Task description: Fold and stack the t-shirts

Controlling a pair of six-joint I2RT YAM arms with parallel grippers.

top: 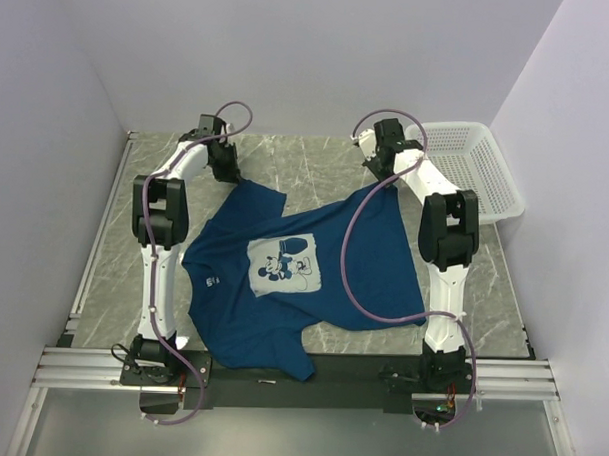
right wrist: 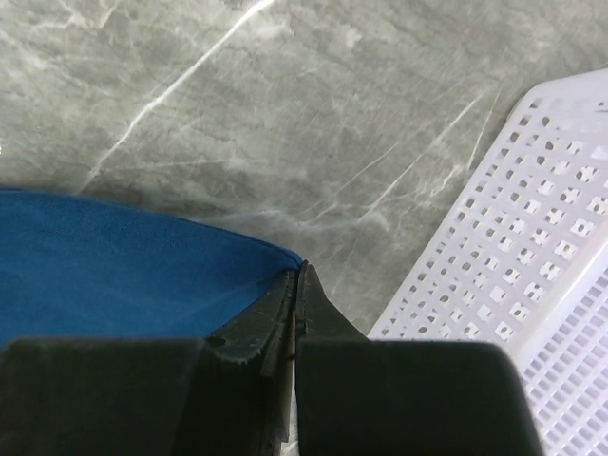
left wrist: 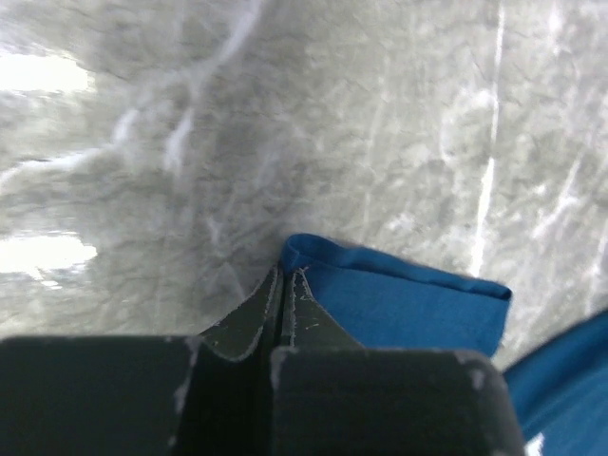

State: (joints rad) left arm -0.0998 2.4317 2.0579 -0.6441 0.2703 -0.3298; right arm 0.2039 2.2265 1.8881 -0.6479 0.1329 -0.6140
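**On the grey marble table, both arms pinch the far edge of a blue t-shirt**

At the middle of the table [top: 317, 158] lies the dark blue t-shirt [top: 303, 278]. It is spread mostly flat, turned at a slant, with one near corner hanging over the front rail. We see the left gripper [top: 226, 170] at the shirt's far left corner and the right gripper [top: 380, 171] at its far right corner. In each wrist view the fingers are pressed together, with a fold of blue hem caught at their tips.

We judge this to be the start of the first fold, or a last tug to flatten the cloth. No crease has been made yet, and no stack exists. The next move calls for both arms to lift and travel together, keeping the edge taut between them so the cloth does not bunch or slip out.

A white plastic basket [top: 477, 169] stands just beside the right gripper, at the table's far right.

On the chest is a white print panel [top: 283, 262] with a cartoon figure in blue. A small white mark [top: 212, 283] sits near one sleeve. We cannot read any writing or brand on either.
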